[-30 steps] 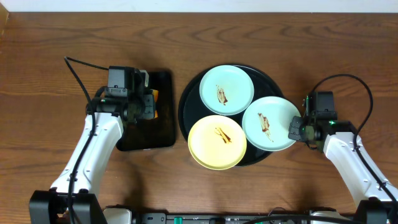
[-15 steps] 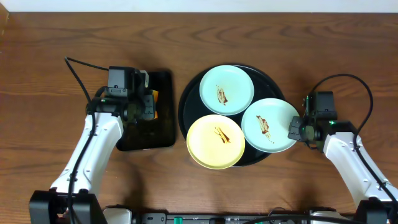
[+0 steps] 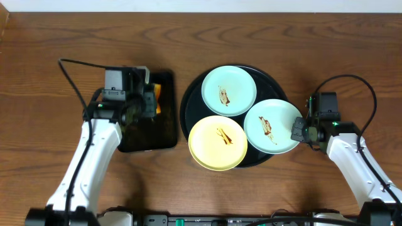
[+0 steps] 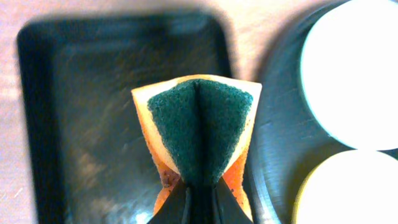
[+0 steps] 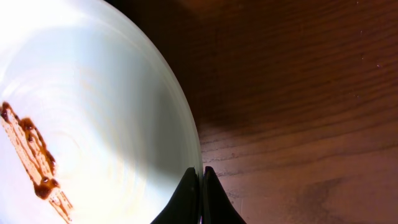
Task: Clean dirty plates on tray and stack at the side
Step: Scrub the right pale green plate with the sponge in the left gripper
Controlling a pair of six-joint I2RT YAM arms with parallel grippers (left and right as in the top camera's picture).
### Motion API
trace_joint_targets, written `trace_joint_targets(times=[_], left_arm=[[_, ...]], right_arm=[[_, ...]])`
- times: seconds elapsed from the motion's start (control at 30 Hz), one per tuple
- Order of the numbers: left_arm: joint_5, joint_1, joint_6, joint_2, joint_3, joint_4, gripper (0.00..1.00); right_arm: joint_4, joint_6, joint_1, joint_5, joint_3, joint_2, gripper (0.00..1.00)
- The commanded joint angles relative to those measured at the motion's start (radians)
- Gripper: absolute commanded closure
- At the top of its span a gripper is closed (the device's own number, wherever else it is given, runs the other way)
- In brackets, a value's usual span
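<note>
Three smeared plates lie on the round black tray (image 3: 186,107): a pale blue-green plate (image 3: 228,90) at the back, a pale yellow plate (image 3: 218,142) in front, and a second blue-green plate (image 3: 273,125) at the right, overhanging the tray's rim. My right gripper (image 3: 296,130) is shut on that right plate's outer edge; the right wrist view shows the fingertips of the right gripper (image 5: 202,171) pinching the rim of the plate (image 5: 93,112) with its brown streak. My left gripper (image 3: 152,100) is shut on an orange sponge with a green scouring face (image 4: 199,134), folded between the jaws.
A smaller rectangular black tray (image 3: 164,135) lies left of the round tray, under the sponge. Bare wooden table (image 3: 326,50) lies to the right of the held plate. A black cable (image 3: 72,69) trails from the left arm, and another loops above the right arm.
The left arm has shifted slightly left and back, lifting the sponge above the rectangular tray. The held right plate moved a little leftward, nudging the yellow plate.
</note>
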Motion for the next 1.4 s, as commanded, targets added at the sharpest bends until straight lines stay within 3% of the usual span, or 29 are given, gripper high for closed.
trace_joint_targets(times=[0.0, 0.07, 0.33, 0.57, 0.8, 1.1, 1.37], left_arm=[[0.217, -0.051, -0.065, -0.037, 0.007, 0.059, 0.93], [0.227, -0.113, -0.156, -0.035, 0.007, 0.101, 0.93], [0.191, -0.335, -0.304, 0.023, 0.114, 0.129, 0.93], [0.426, -0.442, -0.536, 0.18, 0.125, 0.365, 0.93], [0.5, -0.574, -0.7, 0.363, 0.125, 0.572, 0.93], [0.503, -0.65, -0.835, 0.542, 0.125, 0.724, 0.93], [0.493, -0.69, -0.835, 0.652, 0.125, 0.835, 0.93]], right_arm=[[-0.001, 0.006, -0.008, -0.001, -0.006, 0.001, 0.99], [-0.001, 0.006, -0.008, -0.001, -0.006, 0.001, 0.99], [-0.001, 0.006, -0.008, -0.002, -0.006, 0.001, 0.99], [-0.002, 0.006, -0.008, -0.002, -0.006, 0.001, 0.99], [-0.001, 0.006, -0.008, -0.001, -0.006, 0.001, 0.99], [-0.001, 0.006, -0.008, -0.002, -0.006, 0.001, 0.99], [-0.001, 0.006, -0.008, -0.002, -0.006, 0.001, 0.99]])
